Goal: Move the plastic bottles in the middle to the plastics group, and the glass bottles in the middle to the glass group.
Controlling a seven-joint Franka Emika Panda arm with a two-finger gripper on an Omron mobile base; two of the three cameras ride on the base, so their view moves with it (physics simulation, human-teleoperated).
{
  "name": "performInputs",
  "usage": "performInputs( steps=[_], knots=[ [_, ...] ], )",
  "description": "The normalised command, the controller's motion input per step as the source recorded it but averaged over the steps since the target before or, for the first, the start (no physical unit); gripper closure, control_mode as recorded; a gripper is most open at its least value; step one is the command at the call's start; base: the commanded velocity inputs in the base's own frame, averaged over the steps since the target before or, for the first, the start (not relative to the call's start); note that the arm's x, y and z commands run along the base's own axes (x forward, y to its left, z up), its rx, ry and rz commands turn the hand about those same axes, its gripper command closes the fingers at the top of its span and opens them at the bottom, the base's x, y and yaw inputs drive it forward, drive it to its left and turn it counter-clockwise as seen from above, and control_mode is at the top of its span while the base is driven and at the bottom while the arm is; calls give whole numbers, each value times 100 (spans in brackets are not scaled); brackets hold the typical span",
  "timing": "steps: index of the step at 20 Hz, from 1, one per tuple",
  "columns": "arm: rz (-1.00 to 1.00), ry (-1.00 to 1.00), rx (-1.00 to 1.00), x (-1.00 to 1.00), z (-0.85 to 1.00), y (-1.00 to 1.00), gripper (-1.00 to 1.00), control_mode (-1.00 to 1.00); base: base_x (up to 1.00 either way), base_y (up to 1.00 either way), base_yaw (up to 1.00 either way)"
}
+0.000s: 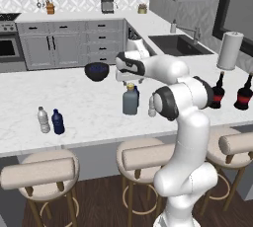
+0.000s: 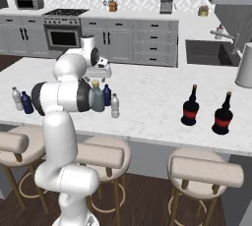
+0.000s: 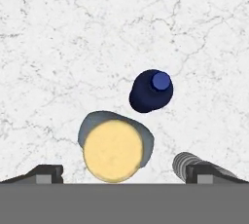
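Grey-blue bottle (image 3: 114, 150) — below open hand (image 3: 124, 172) | dark blue bottle (image 3: 151, 90) — beyond

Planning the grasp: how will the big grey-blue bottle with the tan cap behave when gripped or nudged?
The grey-blue bottle looks rigid and probably heavy for its size, being broad-bodied glass. It stands upright on a wide base, so it likely resists tipping. Its smooth round wall may slip between the fingers of the open gripper. A nudge could knock the small dark blue bottle close beside it.

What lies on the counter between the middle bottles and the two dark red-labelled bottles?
Nothing: in the right base view, bare marble counter runs from the clear middle bottle to the nearer red-labelled bottle.
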Motion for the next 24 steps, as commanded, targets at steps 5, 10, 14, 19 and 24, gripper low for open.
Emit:
performInputs(
  steps=[5,10,14,19,24],
  knots=[
    [1,4,0,0,-22,2,-100,-100,0,0,0],
    [0,0,0,15,-37,6,-100,-100,0,0,0],
    [0,0,0,16,-28,2,-100,-100,0,0,0],
    [0,0,0,0,0,0,100,-100,0,0,0],
    [0,0,0,0,0,0,100,-100,0,0,0]
  ],
)
